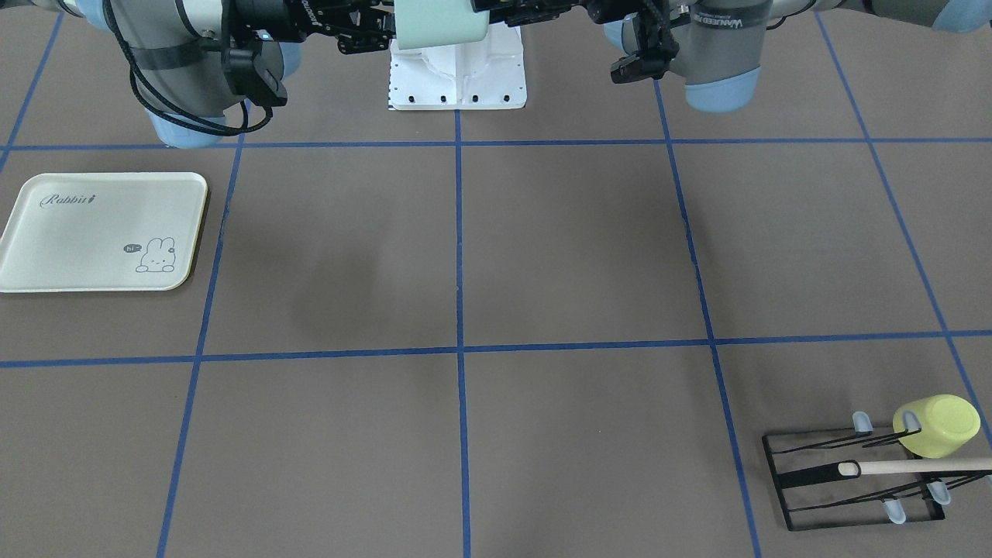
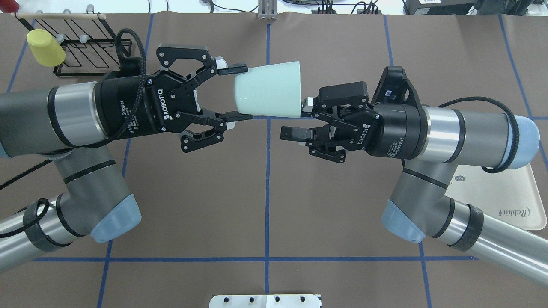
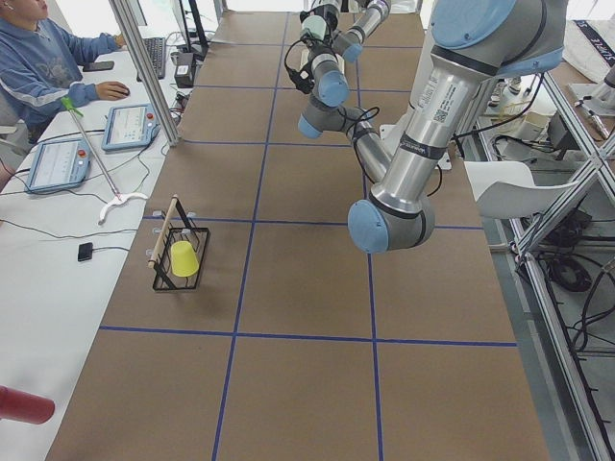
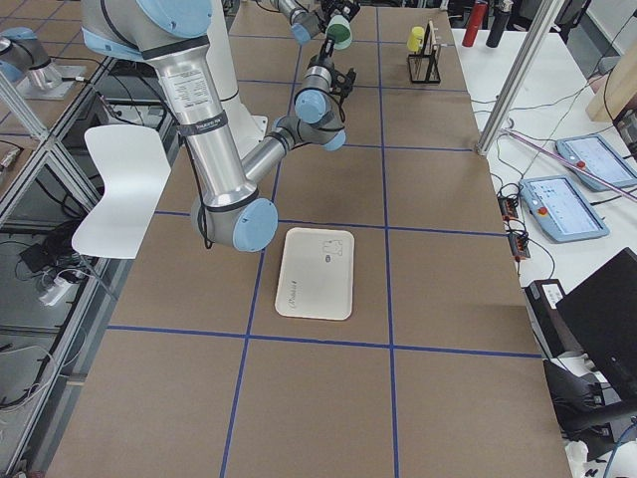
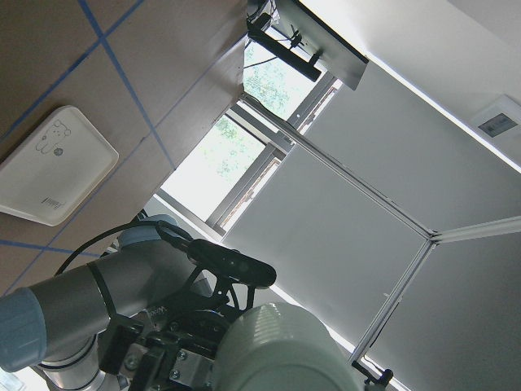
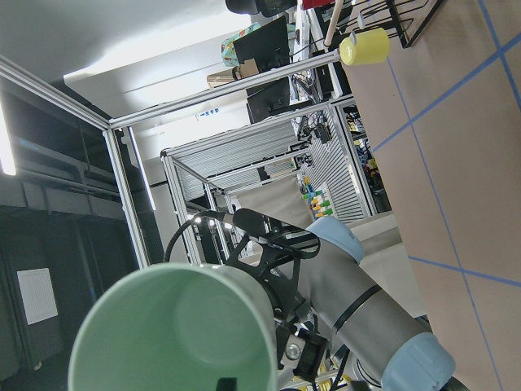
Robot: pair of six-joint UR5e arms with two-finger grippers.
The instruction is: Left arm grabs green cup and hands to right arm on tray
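The pale mint green cup (image 2: 267, 90) lies on its side in the air above the table's middle, also visible at the top of the front view as the green cup (image 1: 438, 19). My left gripper (image 2: 233, 91) is shut on its base end, one finger on each side. My right gripper (image 2: 298, 122) stands open at the mouth end. One of its fingers reaches the rim and the other hangs free just outside the wall. The right wrist view looks straight into the cup's mouth (image 6: 179, 334). The cream Rabbit tray (image 1: 46, 263) lies bare on the right arm's side, partly under that arm (image 2: 513, 201).
A yellow-green cup (image 1: 938, 426) hangs on the black wire rack (image 1: 852, 480) at the far corner on my left arm's side. The white robot base plate (image 1: 457, 74) sits at the table's near edge. An operator sits beside the table in the exterior left view.
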